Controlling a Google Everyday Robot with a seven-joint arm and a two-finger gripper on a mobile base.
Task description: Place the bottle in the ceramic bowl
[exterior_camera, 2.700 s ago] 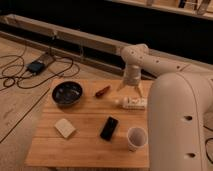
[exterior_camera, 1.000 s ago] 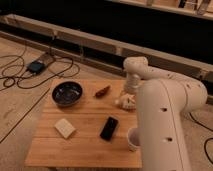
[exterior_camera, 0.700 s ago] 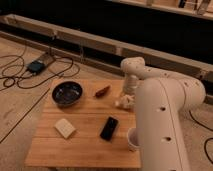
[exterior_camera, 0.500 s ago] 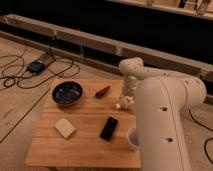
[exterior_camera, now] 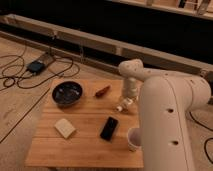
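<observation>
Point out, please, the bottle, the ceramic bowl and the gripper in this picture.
bottle [exterior_camera: 121, 106]: camera view, on its lower-left end.
ceramic bowl [exterior_camera: 54, 93]: camera view, on its left rim.
gripper [exterior_camera: 128, 99]: camera view, at its tip, just above the bottle.

The gripper hangs low near the right edge of the wooden table, just at the bottle. The ceramic bowl sits toward the far left corner, with a reddish-brown thing near it along the far edge. A beige block, a dark phone and a white cup lie nearer the front edge.
</observation>
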